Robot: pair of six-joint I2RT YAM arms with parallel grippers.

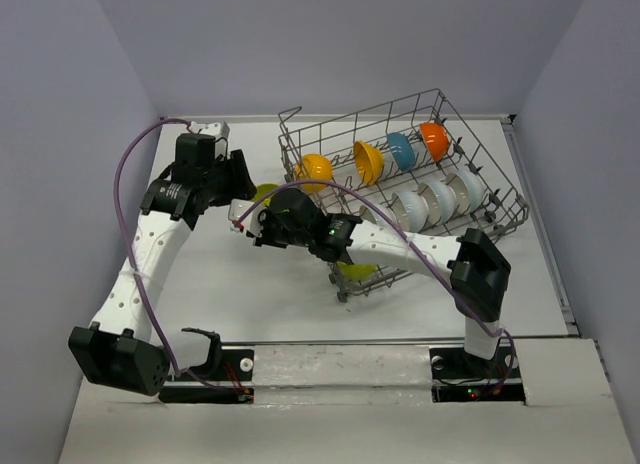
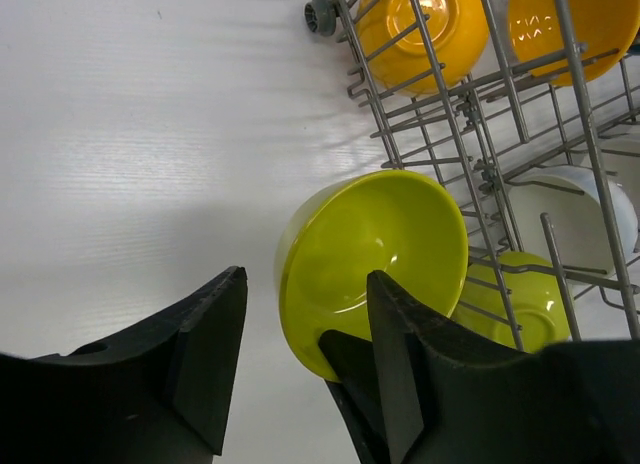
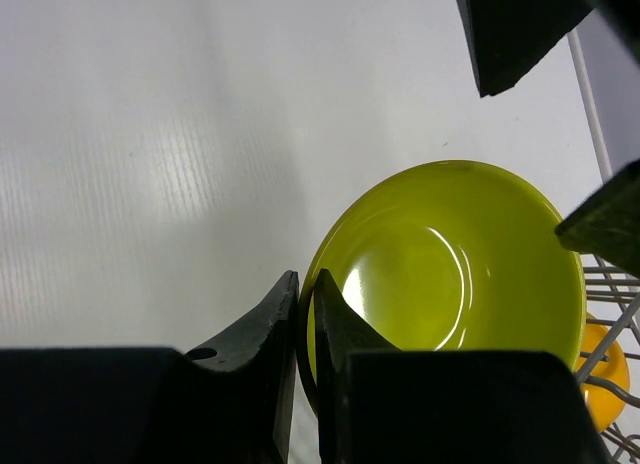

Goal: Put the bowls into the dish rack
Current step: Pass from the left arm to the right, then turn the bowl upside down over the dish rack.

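The work surface is a white table [image 1: 250, 294] enclosed by plain grey walls [image 1: 60, 134]. Locate the lime bowl [image 3: 450, 264] first: it stands tilted on edge just outside the wire wall of the dish rack [image 1: 505, 199], and both sets of fingers meet at it. Whether it rests on the table cannot be told.

The right gripper [image 3: 307, 284] is all but closed — its fingers pinch the bowl's near rim between them. The left gripper [image 2: 305, 284] stands open, gripping nothing: you see one finger clear to one side of the bowl and the other overlapping its edge.

Beyond the left fingers, inside the rack, sit a second lime bowl [image 2: 510, 304], a white bowl [image 2: 590, 204] and two yellow-orange bowls [image 2: 420, 24]. From above, a blue bowl [image 1: 402, 151] and an orange bowl [image 1: 434, 139] stand further along the same row.
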